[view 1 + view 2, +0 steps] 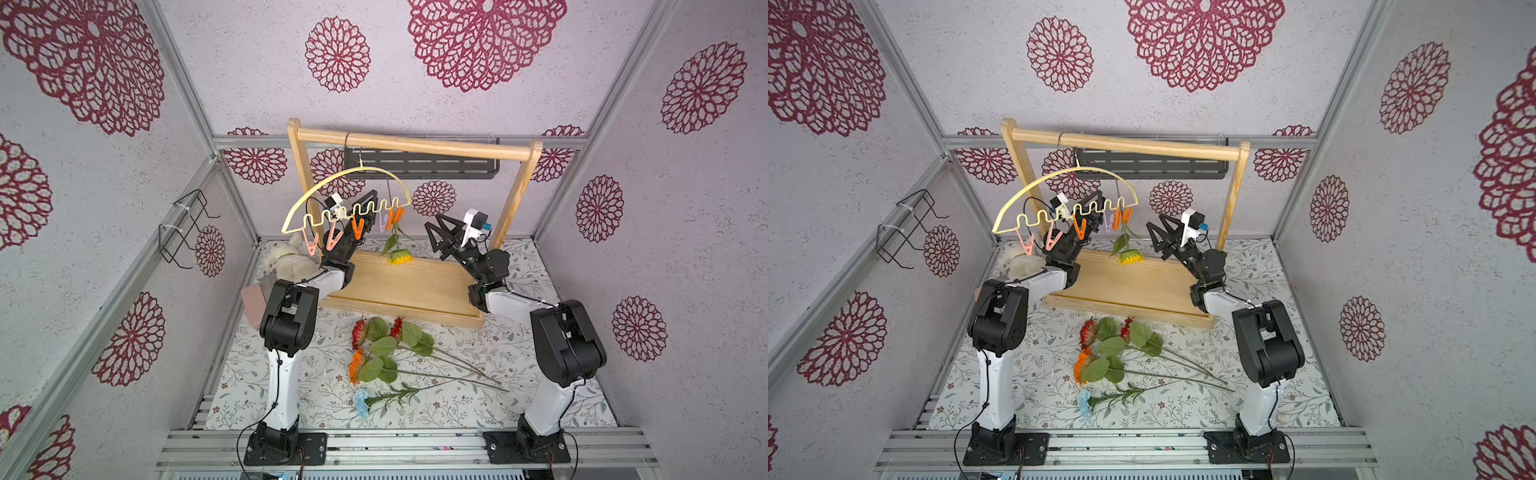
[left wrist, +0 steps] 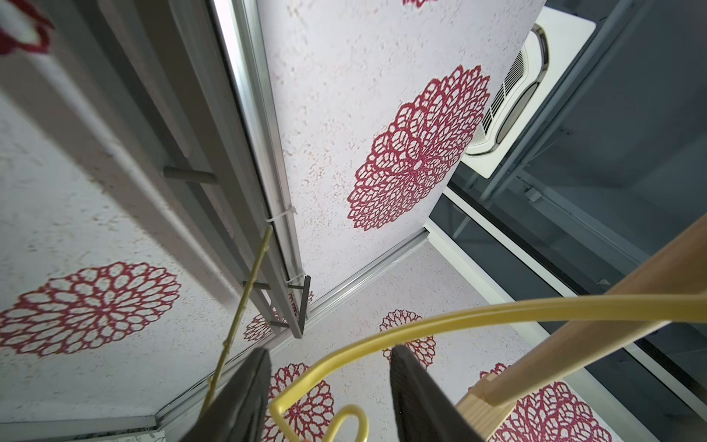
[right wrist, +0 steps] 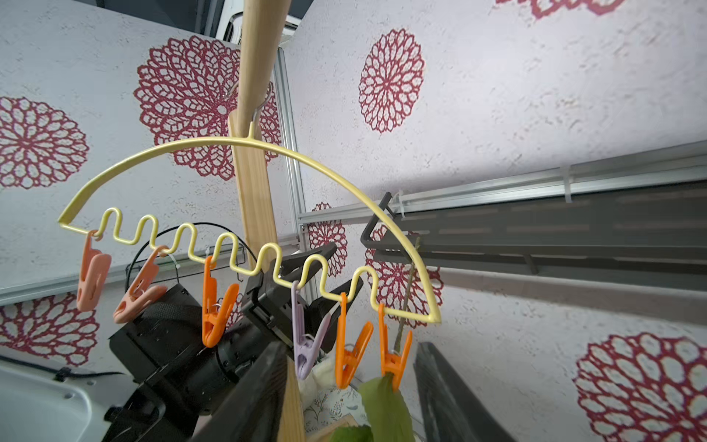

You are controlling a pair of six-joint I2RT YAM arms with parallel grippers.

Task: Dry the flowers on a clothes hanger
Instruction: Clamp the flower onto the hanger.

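Maroon-patterned walls (image 1: 457, 108) enclose a leaf-printed desk (image 1: 519, 374). Left of centre in both top views, the left pincer (image 1: 368, 198) stands spread behind the wavy bar of the hanger (image 3: 214, 140), gripping nothing. The hanger hooks over the wooden rack (image 1: 415, 145). At its right end an orange pin (image 1: 398, 216) clamps the yellow flower (image 1: 400, 258), which hangs head down. Further right, the right pincer (image 1: 434, 235) is spread and empty. At lower centre, the other four flowers (image 1: 374, 357) lie on the desk.
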